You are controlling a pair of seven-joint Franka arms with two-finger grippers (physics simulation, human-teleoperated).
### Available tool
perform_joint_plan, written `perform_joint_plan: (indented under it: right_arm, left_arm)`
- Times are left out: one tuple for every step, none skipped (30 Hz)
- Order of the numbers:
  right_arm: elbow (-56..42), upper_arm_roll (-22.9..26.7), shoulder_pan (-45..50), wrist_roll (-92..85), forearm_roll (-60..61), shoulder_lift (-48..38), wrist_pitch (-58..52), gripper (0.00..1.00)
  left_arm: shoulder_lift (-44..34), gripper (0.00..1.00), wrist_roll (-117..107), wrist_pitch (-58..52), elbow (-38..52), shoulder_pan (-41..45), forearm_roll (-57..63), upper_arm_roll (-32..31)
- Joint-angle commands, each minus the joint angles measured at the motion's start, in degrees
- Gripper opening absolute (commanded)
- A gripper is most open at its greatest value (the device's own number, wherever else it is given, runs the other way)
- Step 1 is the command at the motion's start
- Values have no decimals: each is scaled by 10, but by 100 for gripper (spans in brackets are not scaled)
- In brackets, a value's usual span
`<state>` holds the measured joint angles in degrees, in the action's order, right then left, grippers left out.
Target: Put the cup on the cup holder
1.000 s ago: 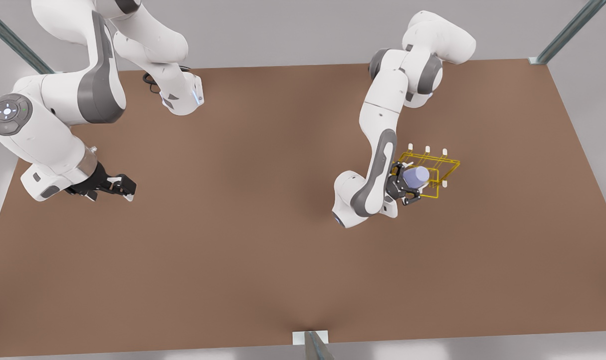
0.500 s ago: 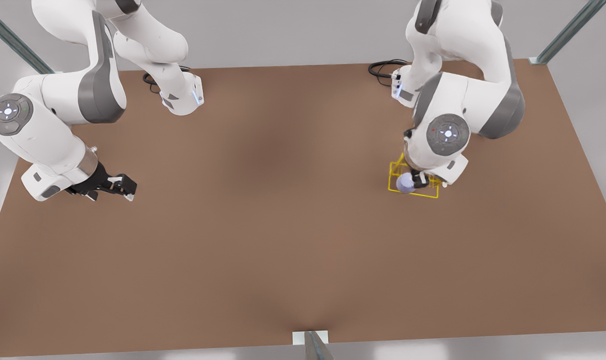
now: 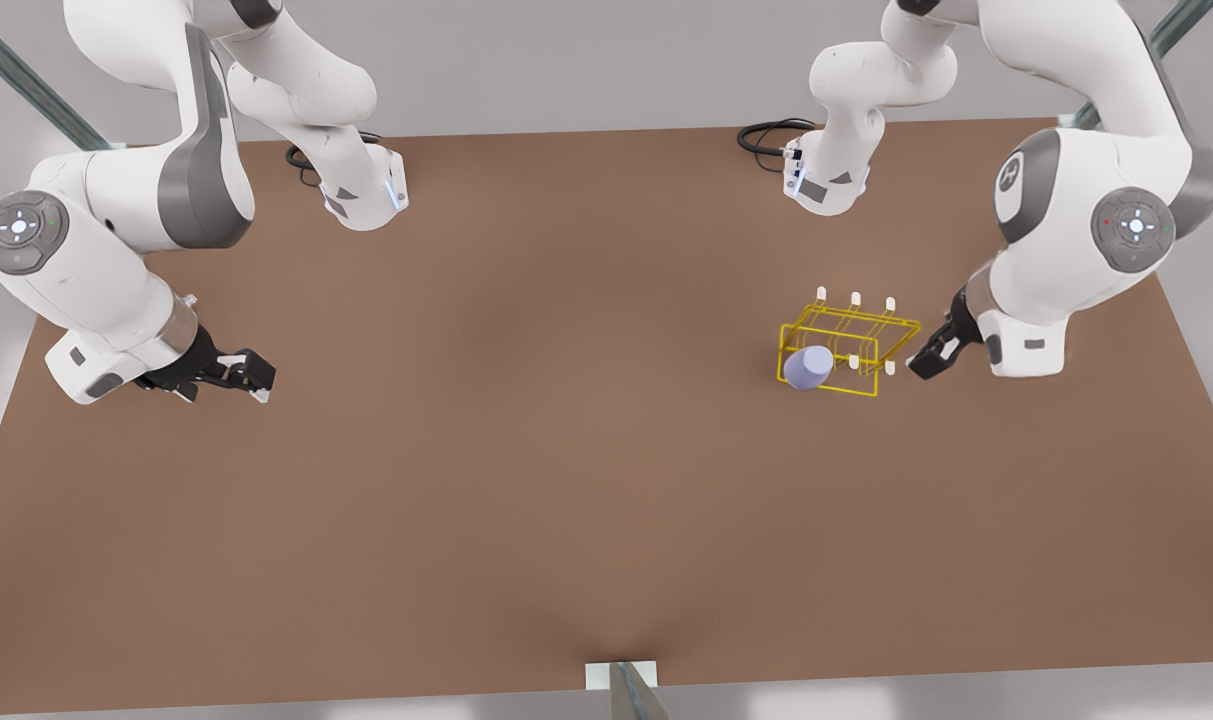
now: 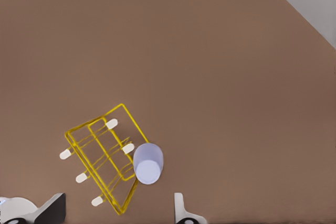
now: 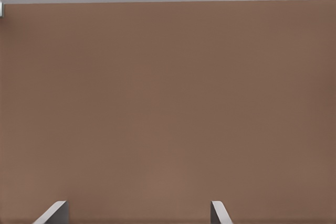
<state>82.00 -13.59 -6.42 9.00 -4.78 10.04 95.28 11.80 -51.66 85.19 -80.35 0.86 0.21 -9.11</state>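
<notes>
One cup [image 3: 808,367], lavender-blue, tipped over a corner peg of the one cup holder [image 3: 846,345], at the end away from the left fingers; touching the yellow wire there, no fingers on it. In the left wrist view, cup [image 4: 148,163] leaning on the rack [image 4: 102,153] edge, closed base toward the camera. Six white-tipped pegs in two rows of three; five bare, cup over or against the sixth, can't tell which.

Left gripper [image 3: 934,357] drawn back past the holder's other end, raised well clear of the wire, w/ the whole rack between it and the cup. Left fingers [image 4: 181,211] spread wide apart, released, nothing between them.

Plenty of bare brown surface [image 3: 526,470] on all sides of the rack; holder well in from every edge, closest to the edge behind the left arm. Two cable loops by the arm bases at the far edge, clear of everything.

Right gripper [image 3: 241,372] waiting well apart, across the surface from the cup, raised well above bare surface near its own side edge. Right fingers [image 5: 219,212] also apart, released, holding nothing; open surface ahead of them up to the far edge.
</notes>
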Motion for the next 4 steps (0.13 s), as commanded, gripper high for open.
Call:
perform_joint_plan:
  right_arm:
    - [0, 0, -1, 0, 0, 0, 2, 100]
    - [-1, 0, -1, 1, 1, 2, 10, 100]
    - [-5, 0, 0, 2, 1, 14, 16, 100]
    - [-7, 0, 0, 3, 2, 18, 23, 100]
  left_arm:
    - [2, 100, 446, 25, 2, 1, 1, -2]
    - [2, 100, 446, 24, 10, 1, 1, -2]
    - [2, 100, 446, 24, 10, 0, 1, -2]
    - [2, 100, 446, 24, 10, 1, 1, -2]
